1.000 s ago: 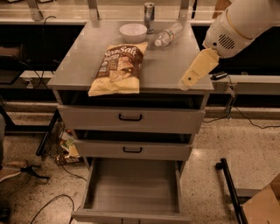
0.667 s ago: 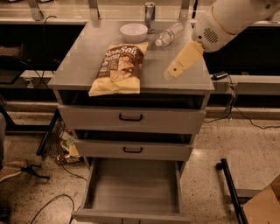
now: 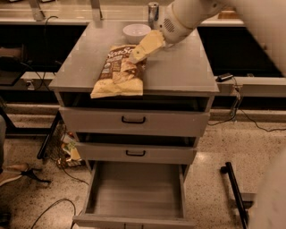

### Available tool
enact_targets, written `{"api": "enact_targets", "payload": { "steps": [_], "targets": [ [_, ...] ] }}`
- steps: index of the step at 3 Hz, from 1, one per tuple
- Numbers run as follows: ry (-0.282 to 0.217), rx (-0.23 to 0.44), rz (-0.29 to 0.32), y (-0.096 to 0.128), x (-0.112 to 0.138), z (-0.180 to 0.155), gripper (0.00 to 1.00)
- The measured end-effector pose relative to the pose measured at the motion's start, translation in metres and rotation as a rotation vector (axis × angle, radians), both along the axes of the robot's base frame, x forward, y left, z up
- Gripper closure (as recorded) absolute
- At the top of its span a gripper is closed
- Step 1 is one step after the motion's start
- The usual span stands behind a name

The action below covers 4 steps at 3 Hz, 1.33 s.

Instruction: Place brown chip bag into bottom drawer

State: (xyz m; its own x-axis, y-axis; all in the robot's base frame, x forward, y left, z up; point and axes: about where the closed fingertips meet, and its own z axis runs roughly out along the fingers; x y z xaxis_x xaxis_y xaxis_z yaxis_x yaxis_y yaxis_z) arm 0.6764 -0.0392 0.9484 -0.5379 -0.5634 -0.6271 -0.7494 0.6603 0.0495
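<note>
The brown chip bag (image 3: 119, 73) lies flat on the grey cabinet top (image 3: 178, 71), at its front left. The gripper (image 3: 142, 49) reaches in from the upper right and hangs over the bag's far end, its cream fingers pointing down-left. The bottom drawer (image 3: 136, 194) is pulled out at the foot of the cabinet and its grey floor is bare.
A white bowl (image 3: 136, 31) and a metal can (image 3: 153, 9) stand at the back of the top. Two shallower drawers with black handles (image 3: 133, 120) sit slightly ajar above the open one. Cables and clutter (image 3: 67, 150) lie on the floor at left; a black bar (image 3: 234, 192) at right.
The gripper has swung from the cabinet's right side leftward across the top and now hangs over the bag's far end. The bag has not moved.
</note>
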Motion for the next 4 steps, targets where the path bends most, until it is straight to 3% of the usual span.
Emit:
{"api": "enact_targets", "payload": {
  "steps": [1, 3, 4],
  "targets": [
    [0.063, 0.043, -0.046, 0.031, 0.021, -0.02, 0.0],
    [0.148, 0.007, -0.134, 0.082, 0.051, -0.068, 0.03],
    [0.162, 0.0, -0.151, 0.091, 0.055, -0.08, 0.26]
  ]
}}
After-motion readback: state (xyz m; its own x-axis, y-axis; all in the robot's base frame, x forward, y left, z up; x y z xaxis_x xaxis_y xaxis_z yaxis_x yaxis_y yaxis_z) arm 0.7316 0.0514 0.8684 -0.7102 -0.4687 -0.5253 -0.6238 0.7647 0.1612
